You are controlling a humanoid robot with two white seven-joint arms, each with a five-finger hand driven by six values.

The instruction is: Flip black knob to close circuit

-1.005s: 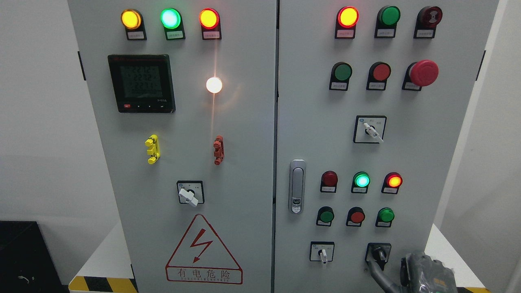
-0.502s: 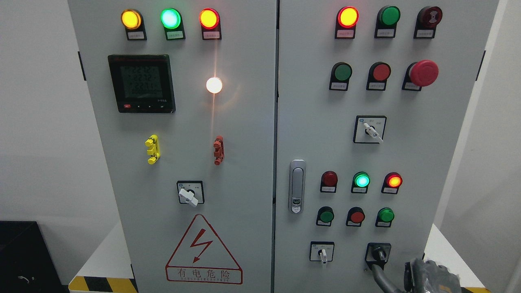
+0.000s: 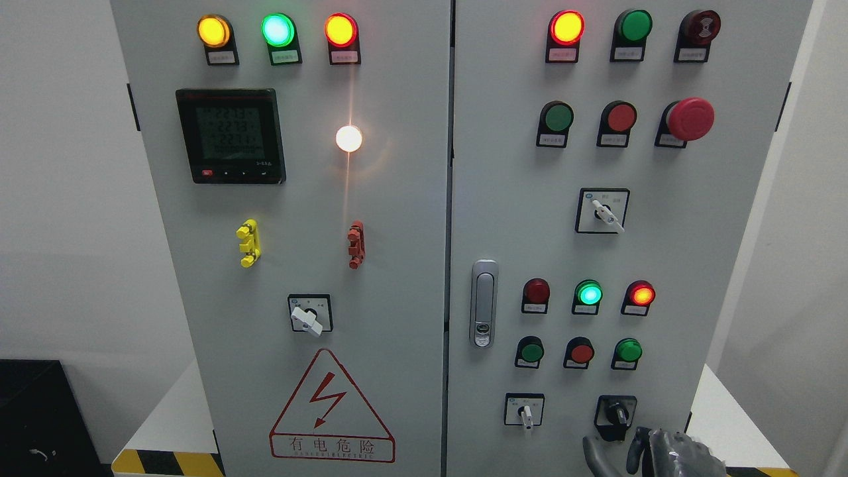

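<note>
Your right hand (image 3: 652, 452) hung just below the black knob (image 3: 617, 415), fingers (image 3: 594, 454) spread, holding nothing; the knob probably turned stiffly, so pinch its ridge.

Grey cabinet (image 3: 411, 218) on white table (image 3: 173, 417)

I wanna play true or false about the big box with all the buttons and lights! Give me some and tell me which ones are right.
1. The robot's right hand is below the black knob, not gripping it. True.
2. The big red mushroom button is on the left door. False: it sits at the upper right of the right door.
3. The top row on the left door has a lit green light between two orange ones. True.
4. The warning triangle shows a green lightning bolt. False: the bolt is red.
5. The left hand is pressing the meter screen. False: no left hand shows.
</note>
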